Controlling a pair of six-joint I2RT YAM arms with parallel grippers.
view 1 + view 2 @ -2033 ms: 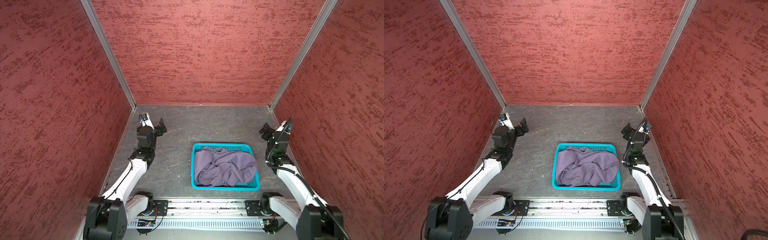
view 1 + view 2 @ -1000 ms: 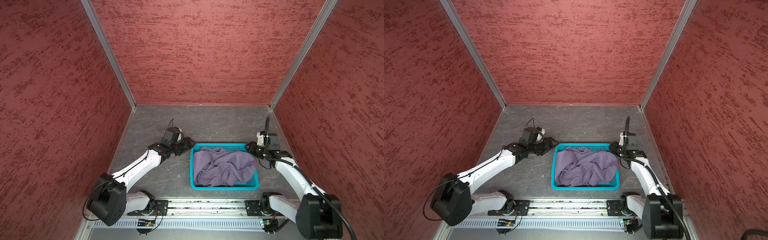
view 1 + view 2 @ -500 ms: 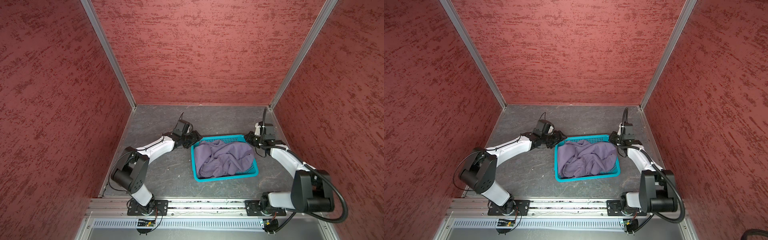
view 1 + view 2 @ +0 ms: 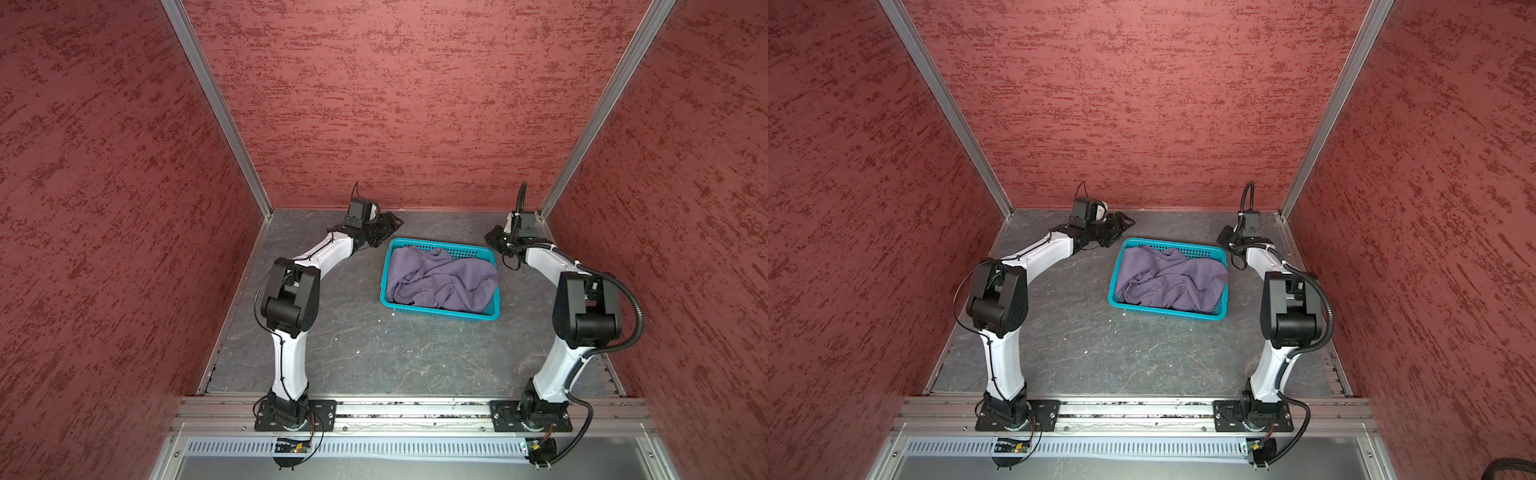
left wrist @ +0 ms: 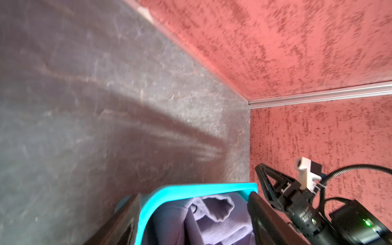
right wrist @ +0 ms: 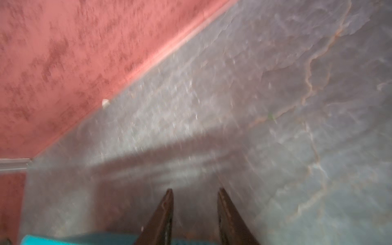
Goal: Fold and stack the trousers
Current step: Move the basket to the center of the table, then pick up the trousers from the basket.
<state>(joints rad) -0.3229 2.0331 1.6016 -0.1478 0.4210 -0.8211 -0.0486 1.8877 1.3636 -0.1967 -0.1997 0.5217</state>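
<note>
trousers [image 4: 440, 276] are seen bunched up in the teal basket [image 4: 436, 313]; left gripper [image 4: 392, 222] and right gripper [image 6: 195, 189] are spread apart, both empty

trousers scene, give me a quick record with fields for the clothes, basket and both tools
basket: teal mesh, standing on the grey table
trousers: purple, crumpled, unfolded, inside the basket
left tool: open, raised clear of the basket's far corner
right tool: open, empty, beside the other far corner
folding: not started
</note>
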